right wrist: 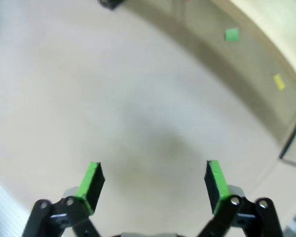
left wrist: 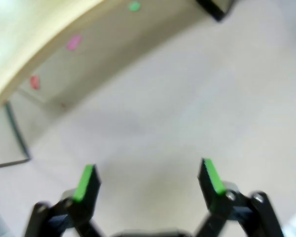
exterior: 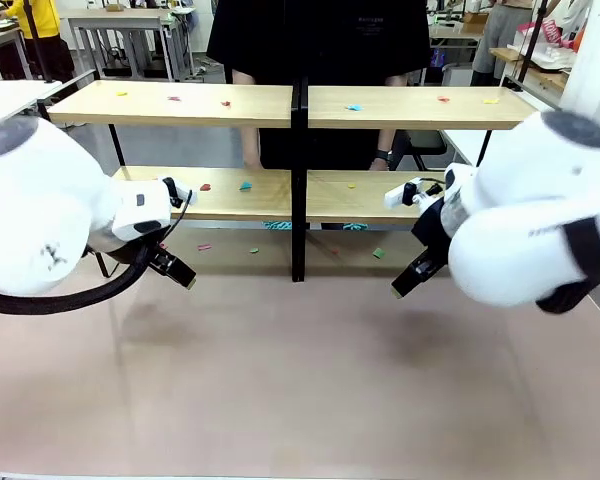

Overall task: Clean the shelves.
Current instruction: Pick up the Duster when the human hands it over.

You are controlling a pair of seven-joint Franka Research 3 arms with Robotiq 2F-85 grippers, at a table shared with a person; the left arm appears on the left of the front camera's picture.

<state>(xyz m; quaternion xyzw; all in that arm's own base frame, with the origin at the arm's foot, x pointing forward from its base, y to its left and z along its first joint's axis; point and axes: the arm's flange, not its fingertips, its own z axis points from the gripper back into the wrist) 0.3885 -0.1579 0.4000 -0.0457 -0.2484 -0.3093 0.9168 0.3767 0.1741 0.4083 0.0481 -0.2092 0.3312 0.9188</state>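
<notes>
The shelves (exterior: 230,103) span the far side of the table (exterior: 300,400), their long axis running left to right, with small coloured scraps (exterior: 245,185) dotted on the boards. The left gripper (left wrist: 150,173) hangs just near of the left unit and the right gripper (right wrist: 153,175) just near of the right unit, about equally close. Each is spread wide and holds nothing. The coming move likely goes back toward the near side.

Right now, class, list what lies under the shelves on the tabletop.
Under the shelves, on the tabletop, lie a pink scrap, two green scraps, two red scraps and a yellow scrap. The left arm and right arm hide both ends.
</notes>
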